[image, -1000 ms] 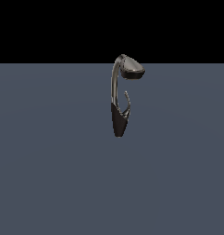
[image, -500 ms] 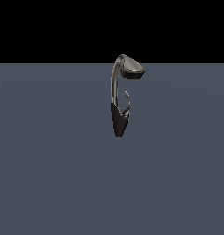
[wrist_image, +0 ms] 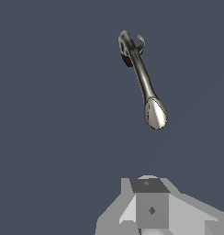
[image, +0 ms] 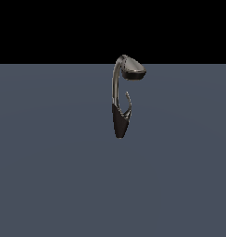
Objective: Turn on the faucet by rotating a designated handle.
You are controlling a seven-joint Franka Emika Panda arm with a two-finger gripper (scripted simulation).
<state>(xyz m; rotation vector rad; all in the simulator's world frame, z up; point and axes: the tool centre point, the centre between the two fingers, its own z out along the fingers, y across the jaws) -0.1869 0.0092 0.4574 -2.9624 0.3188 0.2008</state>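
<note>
Nothing has shifted: slim dark chrome faucet [image: 118, 99] stands mid-floor, its thin curved silver-grey handle [image: 128, 104] at three o'clock of the neck. Open grey floor [image: 54, 176] surrounds it. Pale grey gripper [wrist_image: 148, 209] sits well apart; whether released or clenched, I cannot tell.

A: Where does the exterior view sit?

B: Off to one side and a little above, facing the faucet [image: 119, 99] in profile; its spout points to the exterior view's right, with grey floor [image: 50, 176] all round and black beyond.

A: And the wrist view?

B: High above, looking down the faucet [wrist_image: 142, 75], with part of the gripper [wrist_image: 148, 206] in the foreground.

A: What do they share?

B: The faucet and the floor [wrist_image: 49, 114].
</note>
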